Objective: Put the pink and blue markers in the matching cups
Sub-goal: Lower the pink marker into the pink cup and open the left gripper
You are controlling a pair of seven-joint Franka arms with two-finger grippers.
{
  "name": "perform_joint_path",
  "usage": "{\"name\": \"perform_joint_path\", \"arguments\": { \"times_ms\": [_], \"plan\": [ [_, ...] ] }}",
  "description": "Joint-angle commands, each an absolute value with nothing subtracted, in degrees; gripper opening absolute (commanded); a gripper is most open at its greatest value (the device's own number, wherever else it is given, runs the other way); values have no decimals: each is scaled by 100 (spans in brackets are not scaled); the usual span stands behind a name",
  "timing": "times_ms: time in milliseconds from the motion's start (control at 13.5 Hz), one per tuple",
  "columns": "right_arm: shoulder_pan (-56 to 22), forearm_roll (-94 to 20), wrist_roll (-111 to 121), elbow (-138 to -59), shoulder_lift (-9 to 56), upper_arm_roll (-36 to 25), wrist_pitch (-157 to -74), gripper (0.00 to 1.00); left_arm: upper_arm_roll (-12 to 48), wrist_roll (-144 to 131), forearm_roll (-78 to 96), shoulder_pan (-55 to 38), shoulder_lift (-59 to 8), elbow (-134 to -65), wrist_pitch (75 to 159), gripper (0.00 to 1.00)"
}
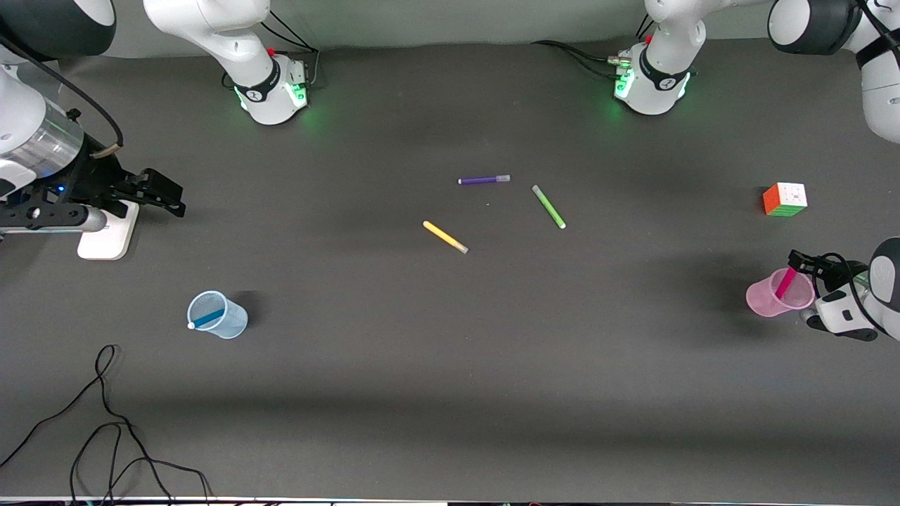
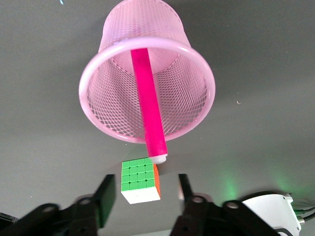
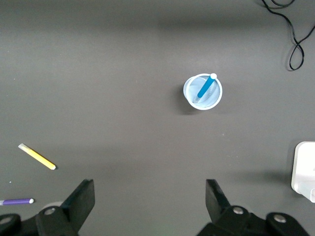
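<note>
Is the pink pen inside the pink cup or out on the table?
Inside. The pink marker stands slanted in the pink cup, its pale end poking above the rim. The left gripper jaws are spread and not touching it.

Pink marker's lower end buried in the pink cup. Left arm cropped by the front view's edge, white block cropped in the right wrist view.
</note>
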State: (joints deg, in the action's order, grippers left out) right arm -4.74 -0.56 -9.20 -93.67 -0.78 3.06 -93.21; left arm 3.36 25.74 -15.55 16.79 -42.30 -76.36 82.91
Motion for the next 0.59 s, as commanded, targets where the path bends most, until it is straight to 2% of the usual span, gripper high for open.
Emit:
{"name": "perform_joint_path", "arguments": {
  "times_ms": [0,149,520],
  "plan": [
    [-352,-149,-958,-9378,-44,448,-9448,100,369,2575,-1582,1635,-4202,-7471,8157,100],
    [-360,-149,-958,-9378,9,448,-9475,100,369,2375,-1591,1460,-3948,-7479,8130,100],
    [-457,-149,-1002,-9396,9,448,-9422,100,387,1268,-1329,740,-2561,-7865,7629,100]
  ]
}}
